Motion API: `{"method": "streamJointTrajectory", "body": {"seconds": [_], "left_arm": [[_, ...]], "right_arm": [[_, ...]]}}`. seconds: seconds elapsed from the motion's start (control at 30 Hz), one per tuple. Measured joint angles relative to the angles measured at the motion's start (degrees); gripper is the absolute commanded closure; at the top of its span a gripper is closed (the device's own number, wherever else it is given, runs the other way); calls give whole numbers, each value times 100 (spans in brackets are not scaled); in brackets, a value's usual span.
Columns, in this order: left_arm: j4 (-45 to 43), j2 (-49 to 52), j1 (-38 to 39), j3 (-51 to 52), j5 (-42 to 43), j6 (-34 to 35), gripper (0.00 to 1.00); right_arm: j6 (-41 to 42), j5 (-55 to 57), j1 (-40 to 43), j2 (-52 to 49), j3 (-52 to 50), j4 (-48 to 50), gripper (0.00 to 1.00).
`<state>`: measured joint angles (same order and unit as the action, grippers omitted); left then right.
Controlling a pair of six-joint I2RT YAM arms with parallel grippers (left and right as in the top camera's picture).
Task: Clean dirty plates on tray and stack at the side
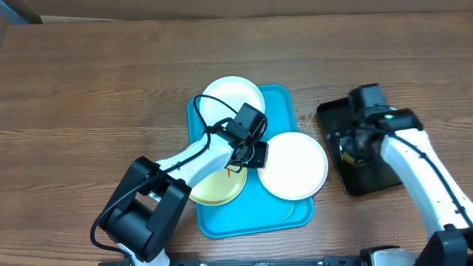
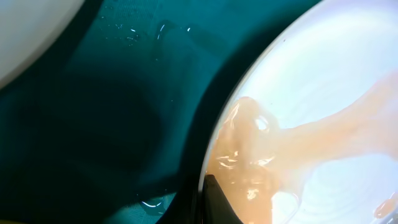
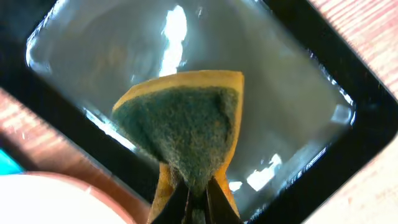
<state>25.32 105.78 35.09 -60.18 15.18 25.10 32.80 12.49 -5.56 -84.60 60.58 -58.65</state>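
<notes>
Three plates lie on the turquoise tray (image 1: 255,218): a white one at the back (image 1: 230,97), a white one at the right (image 1: 294,166), and a pale yellow-green one (image 1: 214,188) at the front left. My left gripper (image 1: 248,158) is at the right white plate's rim. In the left wrist view one finger (image 2: 214,202) lies on the rim of this plate (image 2: 323,81), which has an orange smear. My right gripper (image 1: 353,146) is shut on a yellow and green sponge (image 3: 183,118) over the black tray (image 1: 369,181).
The black tray (image 3: 367,143) stands right of the turquoise tray and holds a shallow glossy liquid. The right white plate's edge shows in the right wrist view (image 3: 56,202). Bare wooden table lies all around.
</notes>
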Motion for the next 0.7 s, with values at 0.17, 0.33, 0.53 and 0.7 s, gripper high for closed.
{"method": "streamJointTrajectory", "body": {"seconds": [0.17, 0.33, 0.53, 0.7], "left_arm": [[586, 0, 2, -232, 7, -181, 96], [1340, 0, 2, -822, -70, -435, 96], [1821, 0, 2, -1473, -162, -601, 96], [2201, 0, 2, -1836, -199, -704, 96]], "right_arm": [[-463, -570, 822, -140, -160, 568, 94], [-610, -944, 1117, -448, -699, 1016, 91], [-664, -1399, 752, -527, -1143, 1246, 91], [-603, -1554, 304, -527, -1147, 1285, 90]]}}
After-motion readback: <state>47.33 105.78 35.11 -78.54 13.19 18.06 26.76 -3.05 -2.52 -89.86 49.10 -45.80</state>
